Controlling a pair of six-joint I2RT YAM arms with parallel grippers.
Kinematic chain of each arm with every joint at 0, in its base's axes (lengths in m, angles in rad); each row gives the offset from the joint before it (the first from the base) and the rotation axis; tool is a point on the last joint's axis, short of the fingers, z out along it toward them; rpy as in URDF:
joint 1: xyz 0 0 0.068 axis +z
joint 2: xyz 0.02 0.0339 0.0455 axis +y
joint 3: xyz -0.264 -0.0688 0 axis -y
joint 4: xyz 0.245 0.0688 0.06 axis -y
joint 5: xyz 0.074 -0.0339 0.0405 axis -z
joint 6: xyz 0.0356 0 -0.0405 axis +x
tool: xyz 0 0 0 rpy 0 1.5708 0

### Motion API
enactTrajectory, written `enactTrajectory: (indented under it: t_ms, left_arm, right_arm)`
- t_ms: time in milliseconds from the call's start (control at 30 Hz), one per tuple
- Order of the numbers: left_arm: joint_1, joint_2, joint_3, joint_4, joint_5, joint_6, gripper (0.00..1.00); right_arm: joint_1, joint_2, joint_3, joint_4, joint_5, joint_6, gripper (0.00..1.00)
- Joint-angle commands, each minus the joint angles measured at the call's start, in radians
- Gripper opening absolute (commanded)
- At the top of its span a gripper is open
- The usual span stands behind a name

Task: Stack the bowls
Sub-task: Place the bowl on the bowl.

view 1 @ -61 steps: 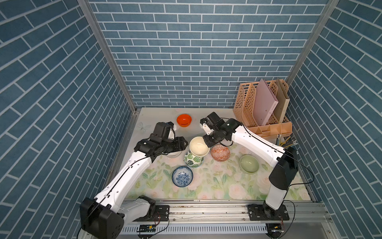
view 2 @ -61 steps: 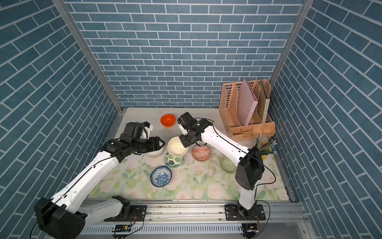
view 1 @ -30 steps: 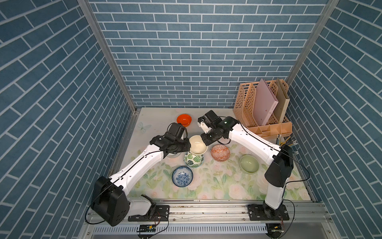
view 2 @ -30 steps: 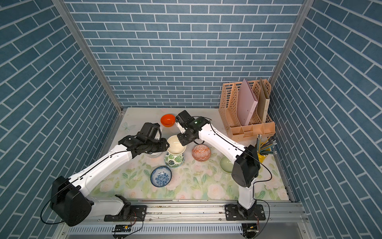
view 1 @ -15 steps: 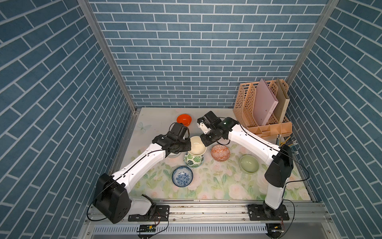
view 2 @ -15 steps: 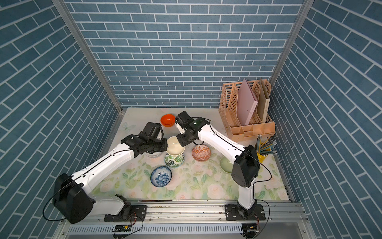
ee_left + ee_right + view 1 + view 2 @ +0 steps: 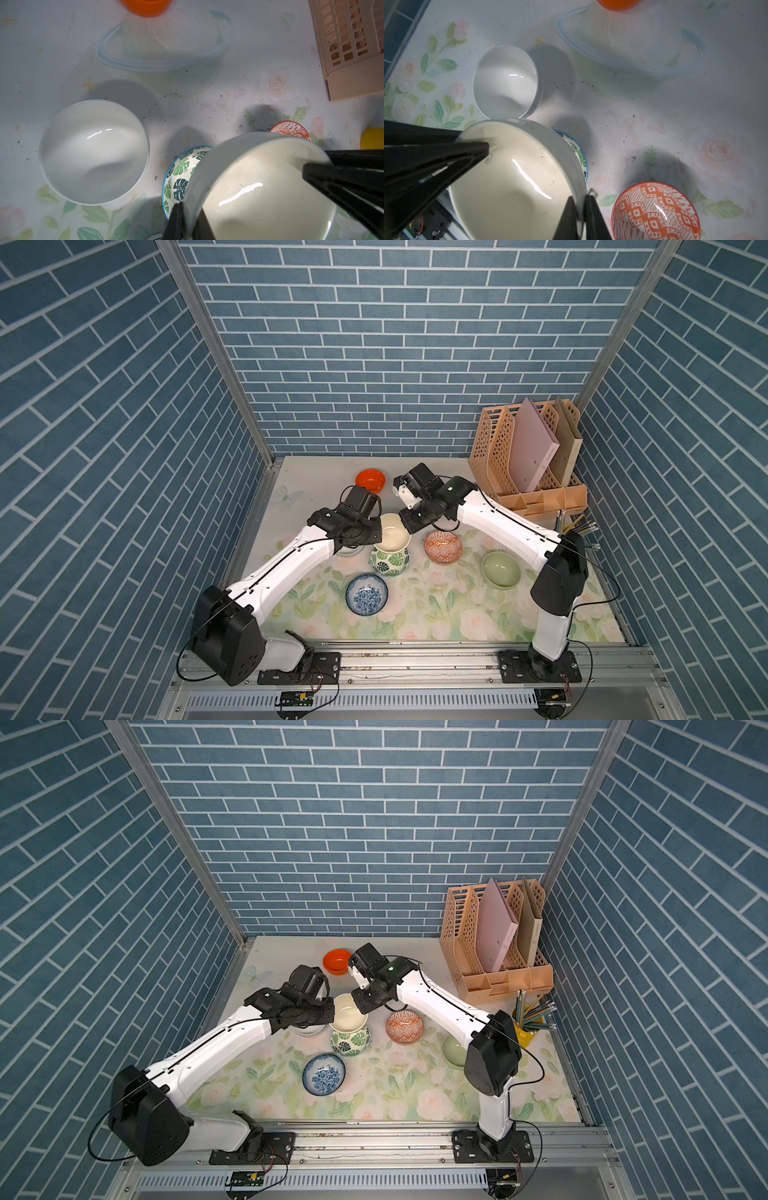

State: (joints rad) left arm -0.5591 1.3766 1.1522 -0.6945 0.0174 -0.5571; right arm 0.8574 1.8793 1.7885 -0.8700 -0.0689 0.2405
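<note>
Bowls update: your left gripper [image 7: 188, 220] is clamped on one side of the cream bowl [image 7: 392, 533] rim, and your right gripper [image 7: 580, 218] is clamped on the opposite side, each with one finger inside and one outside. That bowl is tilted, right over the leaf-print bowl [image 7: 390, 565]. The white bowl [image 7: 93, 151] stands just beside, under your left arm.

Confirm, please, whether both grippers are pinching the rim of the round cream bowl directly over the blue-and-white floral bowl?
Nearly: the left gripper and right gripper do pinch the rim of the round cream bowl, but under it is the green-leaf print bowl, as the left wrist view shows.
</note>
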Motion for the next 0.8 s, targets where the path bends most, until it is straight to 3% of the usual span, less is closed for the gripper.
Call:
enactTrajectory:
  t_ms: [0,133,233,500,767]
  left_arm:
    - [0.021,0.008,0.022,-0.04,-0.029,0.046,0.0]
    - [0.055,0.012,0.02,-0.046,-0.027,0.059,0.0]
    - [0.089,0.011,0.023,-0.05,-0.015,0.068,0.0]
    - [0.176,0.017,0.05,-0.093,0.006,0.097,0.0]
    - [0.29,0.041,0.069,-0.14,0.057,0.138,0.0]
  right_arm:
    - [-0.01,0.004,-0.019,0.018,0.0,-0.031,0.25]
    - [-0.014,-0.01,-0.033,0.04,0.0,-0.032,0.45]
    - [-0.027,-0.032,-0.047,0.06,-0.034,-0.031,0.51]
    - [-0.084,-0.137,-0.098,0.115,-0.091,-0.024,0.51]
    - [-0.146,-0.27,-0.24,0.207,-0.128,0.002,0.43]
